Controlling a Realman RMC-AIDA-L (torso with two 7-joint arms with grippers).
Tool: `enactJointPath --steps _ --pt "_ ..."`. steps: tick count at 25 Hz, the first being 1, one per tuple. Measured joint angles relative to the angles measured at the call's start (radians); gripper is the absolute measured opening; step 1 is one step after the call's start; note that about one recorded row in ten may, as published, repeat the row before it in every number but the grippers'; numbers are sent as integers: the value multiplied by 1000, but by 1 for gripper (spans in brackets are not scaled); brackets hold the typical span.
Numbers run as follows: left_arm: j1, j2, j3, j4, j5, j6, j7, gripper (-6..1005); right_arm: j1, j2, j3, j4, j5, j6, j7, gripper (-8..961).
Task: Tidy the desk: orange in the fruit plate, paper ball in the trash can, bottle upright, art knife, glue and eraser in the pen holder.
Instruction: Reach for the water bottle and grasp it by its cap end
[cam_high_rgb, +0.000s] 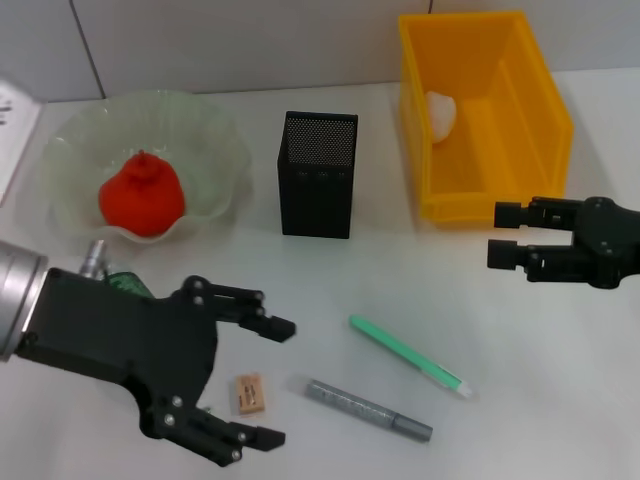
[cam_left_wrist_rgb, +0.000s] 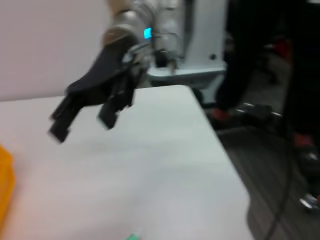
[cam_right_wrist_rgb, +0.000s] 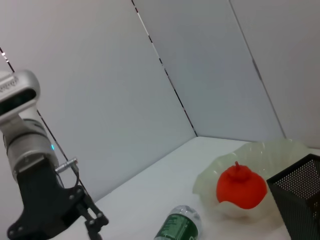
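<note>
1. Eraser (cam_high_rgb: 248, 393): the tan block lies flat on the white desk (cam_high_rgb: 330, 280), near left, below the two spread fingers of the left gripper (cam_high_rgb: 275, 383). It touches neither finger.
2. Left gripper: its jaws stand wide apart and hold nothing; both fingers are well above the eraser.
3. Bottle (cam_right_wrist_rgb: 179, 226): it lies on its side at the left, just on the near side of the fruit plate; in the head view the left arm hides most of it.
4. Orange (cam_high_rgb: 141, 194): it sits inside the fruit plate (cam_high_rgb: 215, 135), far left.
5. Paper ball (cam_high_rgb: 442, 112): it rests inside the trash can (cam_high_rgb: 495, 195), far right.
6. Pen holder (cam_high_rgb: 317, 175): it stands upright between the fruit plate and the trash can; I cannot tell what is inside.
7. Green pen-shaped item (cam_high_rgb: 405, 354) and grey pen-shaped item (cam_high_rgb: 367, 409): both lie flat on the desk to the right of the eraser, apart from each other, the grey one nearer.
8. Right gripper (cam_high_rgb: 502, 233): it hovers at the right, just on the near side of the trash can, fingers parted and holding nothing, well apart from the eraser.
</note>
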Motion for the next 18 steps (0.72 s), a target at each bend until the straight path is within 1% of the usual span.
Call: enactJointPath --steps 2,5,10,12,16,18 --pt "-24 -1 1 0 2 13 1 865 0 0 0 15 -1 0 -6 782" --pt "-84 -2 9 2 33 28 4 865 0 0 0 37 -1 3 -11 782" --pt "-176 -7 27 0 149 31 7 865 8 0 1 63 -12 6 -11 782" --pt "-192 -9 41 3 188 24 21 864 10 4 2 65 -14 7 -11 782" --pt "-198 -9 49 6 200 23 29 864 10 9 3 70 -14 18 -10 782" --pt "-220 -9 120 48 288 16 42 864 11 10 3 77 -14 25 -10 782"
